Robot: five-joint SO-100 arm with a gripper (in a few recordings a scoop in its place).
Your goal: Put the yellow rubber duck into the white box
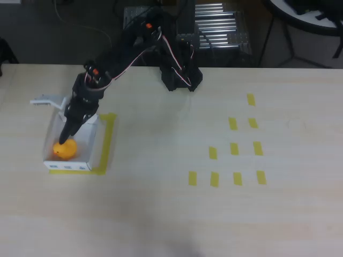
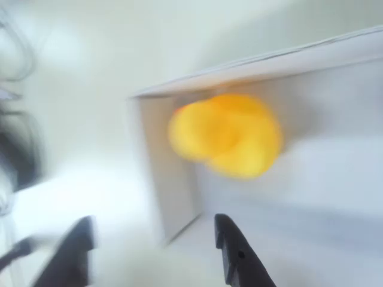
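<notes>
One blurred yellow rubber duck inside white box.

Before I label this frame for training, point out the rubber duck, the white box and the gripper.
yellow rubber duck [image 1: 65, 150]: overhead view, on the duck's rounded body.
white box [image 1: 92, 143]: overhead view, on the box's right wall.
gripper [image 2: 157, 248]: wrist view, midway between the two dark fingertips.

light wood table, 10 yellow tape strips (right side), metal rack
</notes>
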